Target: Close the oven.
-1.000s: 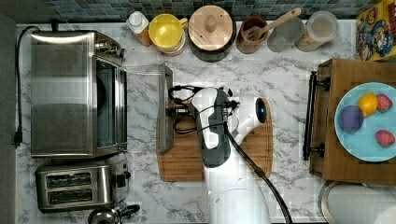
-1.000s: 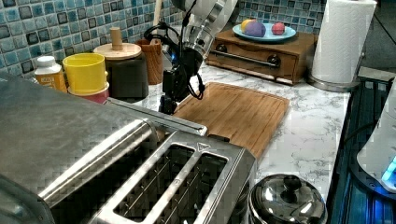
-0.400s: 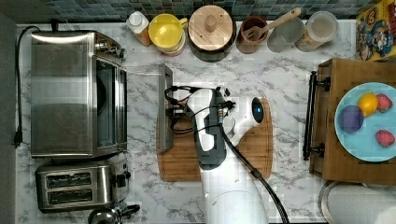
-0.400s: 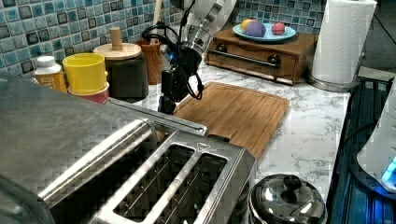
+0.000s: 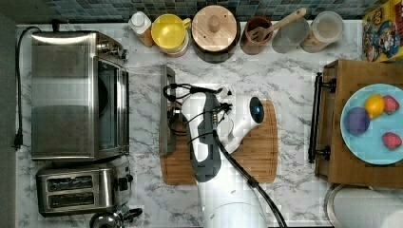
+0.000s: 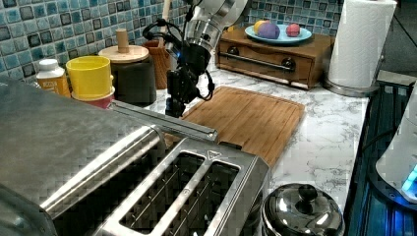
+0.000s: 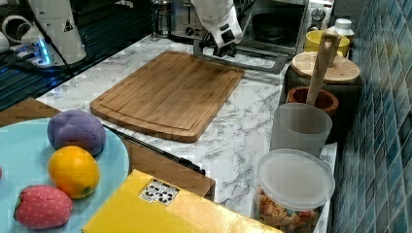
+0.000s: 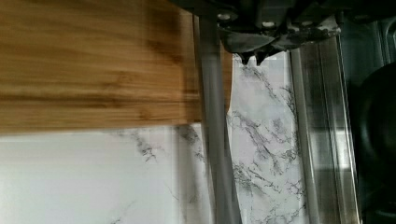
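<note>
Right view: yellow box (image 7: pixel 160 208) label unreadable.

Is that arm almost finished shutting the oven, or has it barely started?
Barely started, it seems. The oven door lies fully open and flat, marble showing through its glass. In hand: the tool sits at the door's bar handle beside the cutting board. Left: swinging the door up until it closes.

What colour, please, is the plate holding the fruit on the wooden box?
Light blue plate, clearest in the top view.
</note>
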